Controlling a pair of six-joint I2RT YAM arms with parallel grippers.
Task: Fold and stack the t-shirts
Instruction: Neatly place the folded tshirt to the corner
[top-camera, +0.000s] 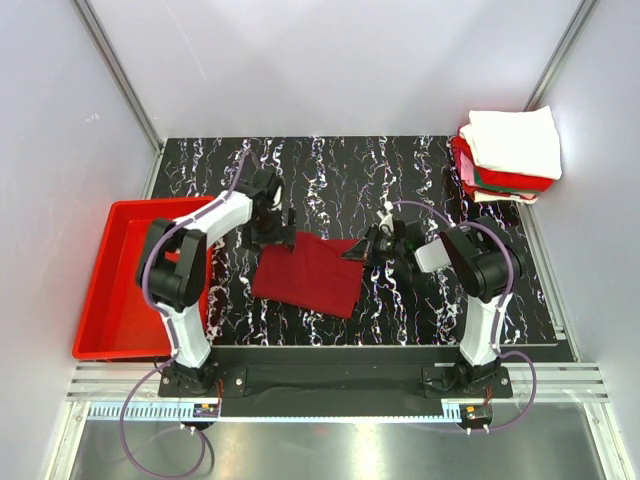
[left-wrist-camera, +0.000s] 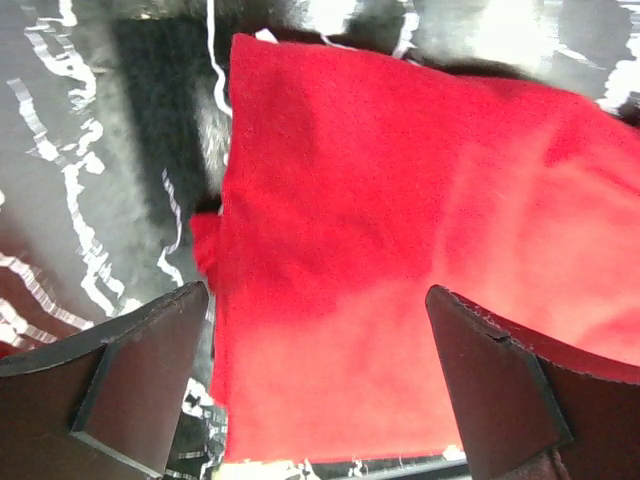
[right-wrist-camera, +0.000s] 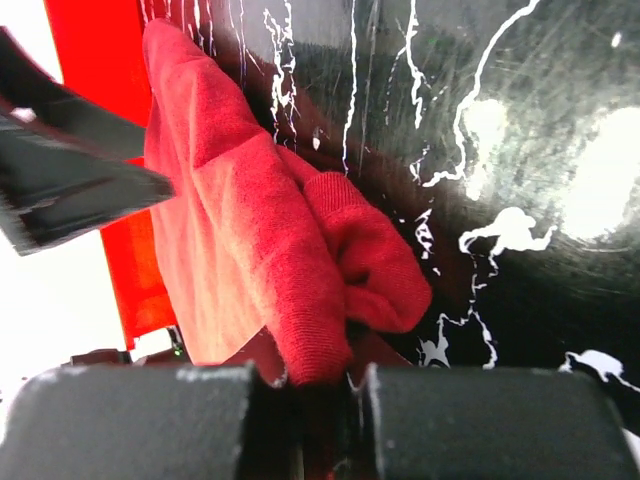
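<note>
A dark maroon-red t-shirt (top-camera: 310, 275) lies folded in a rough rectangle at the middle of the black marbled table. My left gripper (top-camera: 278, 235) hovers over its far left corner, jaws open and empty; the left wrist view shows the cloth (left-wrist-camera: 400, 220) spread between the two fingers. My right gripper (top-camera: 362, 250) is shut on the shirt's far right corner; the right wrist view shows bunched fabric (right-wrist-camera: 300, 290) pinched between the jaws. A stack of folded tees (top-camera: 508, 155), white on top with red, green and pink below, sits at the far right corner.
A rigid red plastic tray (top-camera: 120, 280) stands at the table's left edge beside the left arm. Grey walls enclose the table on three sides. The table's near edge runs just above the arm bases.
</note>
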